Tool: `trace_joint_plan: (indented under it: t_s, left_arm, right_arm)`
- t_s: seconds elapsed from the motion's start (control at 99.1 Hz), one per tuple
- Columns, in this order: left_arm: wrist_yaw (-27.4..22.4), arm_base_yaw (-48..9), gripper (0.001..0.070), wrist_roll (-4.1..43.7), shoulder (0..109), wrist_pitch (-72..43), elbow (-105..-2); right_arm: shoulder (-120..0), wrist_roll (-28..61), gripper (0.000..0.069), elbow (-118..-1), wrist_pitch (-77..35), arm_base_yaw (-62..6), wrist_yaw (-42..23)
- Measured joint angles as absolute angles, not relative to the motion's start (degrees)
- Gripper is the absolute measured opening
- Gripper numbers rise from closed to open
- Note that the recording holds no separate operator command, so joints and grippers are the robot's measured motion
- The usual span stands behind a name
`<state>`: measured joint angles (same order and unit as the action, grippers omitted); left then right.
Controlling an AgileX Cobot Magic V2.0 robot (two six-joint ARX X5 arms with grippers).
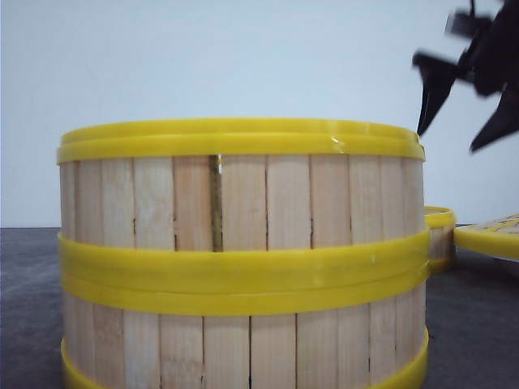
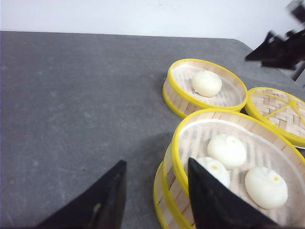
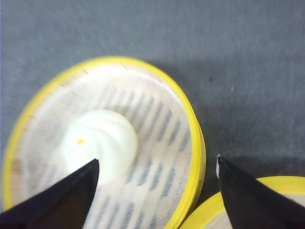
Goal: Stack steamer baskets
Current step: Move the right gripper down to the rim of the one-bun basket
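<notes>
Two steamer baskets stand stacked close to the front camera, the upper one (image 1: 243, 203) on the lower one (image 1: 243, 348). In the left wrist view the upper basket (image 2: 176, 169) holds three white buns. My left gripper (image 2: 157, 161) is open above that stack's edge, one finger over the rim and one outside it. A third steamer basket (image 2: 177, 101) with a single bun stands apart, farther back. My right gripper (image 3: 157, 160) hangs open above that basket (image 3: 157, 124), one finger over the bun and one outside the rim. It also shows as the right gripper (image 1: 462, 105) raised at the upper right.
A flat yellow-rimmed woven lid (image 2: 279, 112) lies next to the stack and the single basket, also seen as the lid (image 1: 491, 235) at the right. Another yellow rim (image 3: 248, 200) shows beside the single basket. The table is dark grey (image 2: 71, 95).
</notes>
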<state>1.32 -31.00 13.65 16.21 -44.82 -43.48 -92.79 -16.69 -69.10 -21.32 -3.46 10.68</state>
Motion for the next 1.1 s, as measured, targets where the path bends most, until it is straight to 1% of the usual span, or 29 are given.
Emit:
trace_joint_plan:
  t_s: [0.212, 0.383, 0.514, 0.565, 0.656, 0.716, 0.837, 1.019, 1.099]
  left_arm:
    - [1.3, -31.0, 0.0232, 15.1, 14.9, -46.7, -43.5]
    - [1.3, -31.0, 0.0232, 15.3, 14.9, -47.6, -43.5]
    - [1.4, -31.0, 0.0232, 15.3, 14.9, -47.7, -43.5]
    - [1.4, -31.0, 0.0232, 15.3, 14.9, -47.6, -43.5]
    - [1.4, -31.0, 0.0232, 15.3, 14.9, -47.6, -43.5]
    - [1.4, -31.0, 0.0232, 15.3, 14.9, -47.7, -43.5]
    - [1.4, -31.0, 0.0232, 15.3, 14.9, -47.7, -43.5]
    - [1.4, -31.0, 0.0232, 15.3, 14.9, -47.6, -43.5]
    - [1.4, -31.0, 0.0232, 15.3, 14.9, -47.7, -43.5]
  right_arm:
    - [-98.7, -16.5, 0.0446, -69.1, -18.4, -3.5, 8.3]
    - [-101.6, -16.5, 0.0351, -69.1, -16.4, -3.7, 6.0]
    - [-103.0, -16.5, 0.032, -69.1, -14.9, -3.8, 6.0]
    - [-103.2, -16.5, 0.0285, -69.1, -14.4, -3.8, 6.0]
    - [-103.2, -16.5, 0.0195, -69.1, -13.8, -3.8, 5.8]
    - [-103.2, -16.5, 0.0163, -69.2, -13.9, -3.8, 5.8]
    - [-103.3, -16.5, 0.0144, -69.2, -13.9, -3.8, 4.7]
    - [-104.6, -16.5, 0.0138, -69.2, -13.9, -3.8, 4.5]
    - [-105.1, -16.6, 0.0122, -69.2, -13.9, -3.8, 4.5]
